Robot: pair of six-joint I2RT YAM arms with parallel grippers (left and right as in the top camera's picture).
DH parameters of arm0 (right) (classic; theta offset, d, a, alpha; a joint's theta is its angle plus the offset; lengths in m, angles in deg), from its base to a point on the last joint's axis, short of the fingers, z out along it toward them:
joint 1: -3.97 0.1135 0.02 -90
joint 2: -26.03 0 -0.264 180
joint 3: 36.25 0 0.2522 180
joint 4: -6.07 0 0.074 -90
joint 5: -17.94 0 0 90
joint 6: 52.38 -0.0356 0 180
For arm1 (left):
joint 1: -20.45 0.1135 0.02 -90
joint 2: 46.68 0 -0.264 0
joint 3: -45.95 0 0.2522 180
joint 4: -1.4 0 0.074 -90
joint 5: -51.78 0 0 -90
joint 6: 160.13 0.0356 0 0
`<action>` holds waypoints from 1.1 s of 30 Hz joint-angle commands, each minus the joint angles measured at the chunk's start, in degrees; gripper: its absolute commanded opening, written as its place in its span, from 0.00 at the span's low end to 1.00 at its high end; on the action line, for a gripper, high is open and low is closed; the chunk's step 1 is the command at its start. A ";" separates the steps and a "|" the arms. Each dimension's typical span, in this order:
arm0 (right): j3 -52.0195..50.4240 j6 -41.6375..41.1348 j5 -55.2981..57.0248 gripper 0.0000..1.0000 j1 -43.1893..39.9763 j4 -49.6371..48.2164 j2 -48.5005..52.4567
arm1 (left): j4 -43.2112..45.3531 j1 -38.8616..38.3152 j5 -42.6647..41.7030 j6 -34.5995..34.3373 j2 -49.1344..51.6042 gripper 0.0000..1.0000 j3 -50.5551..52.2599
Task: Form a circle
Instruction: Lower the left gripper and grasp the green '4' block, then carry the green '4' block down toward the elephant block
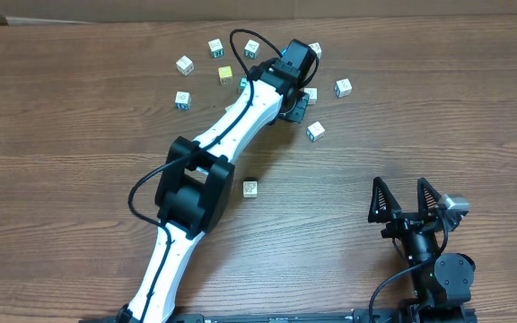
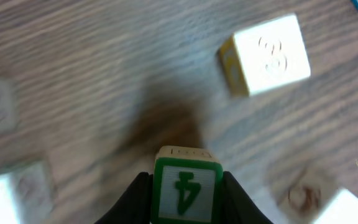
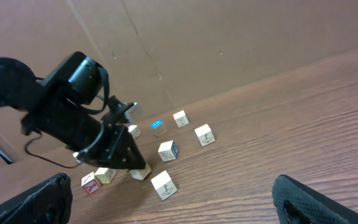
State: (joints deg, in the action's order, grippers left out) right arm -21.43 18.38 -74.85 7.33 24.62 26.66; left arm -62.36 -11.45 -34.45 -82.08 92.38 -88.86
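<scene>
The step in hand appears to be the picking of one more block for the ring. The left gripper is reached out over the far cluster. In the left wrist view its fingers are narrowed onto both sides of a green-framed block marked with a 4, so that block is taken to be gripped. Whether it is lifted off the wooden surface cannot be told. A yellow-sided block is seen beyond it, apart from the fingers.

From overhead, the lettered blocks are seen spread in a loose arc around the gripper: a white block on the far left, another on the right, one nearer. The arc is judged open on its near-left side, and a single stray block lies well apart from the rest.

The right gripper is parked near the table edge, its jaws spread wide and holding nothing.

Next, the gripped block would need to be carried into a gap in the arc and released without its neighbours being nudged. The stray block is left to be fetched.
</scene>
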 commanded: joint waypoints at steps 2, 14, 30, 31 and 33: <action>-0.59 0.66 -0.33 1.00 -0.44 -0.17 -0.46 | -4.31 -0.35 2.80 -3.39 -9.64 0.15 0.09; -0.59 0.66 -0.33 1.00 -0.44 -0.17 -0.44 | -26.43 -0.50 1.07 -10.86 -18.45 0.13 0.11; -0.59 0.66 -0.33 1.00 -0.44 -0.17 -0.46 | -38.36 -5.84 0.46 -17.84 -18.43 0.12 3.89; -0.59 0.68 -0.33 1.00 -0.44 -0.17 -0.44 | -37.88 -6.36 0.52 -17.94 -18.43 0.12 5.05; -0.59 0.66 -0.33 1.00 -0.44 -0.17 -0.44 | -35.26 -6.93 0.94 -17.90 -18.43 0.15 7.10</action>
State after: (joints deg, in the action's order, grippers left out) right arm -21.43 18.38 -74.85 7.33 24.60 26.66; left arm -99.84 -17.19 -33.46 -97.88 74.35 -84.78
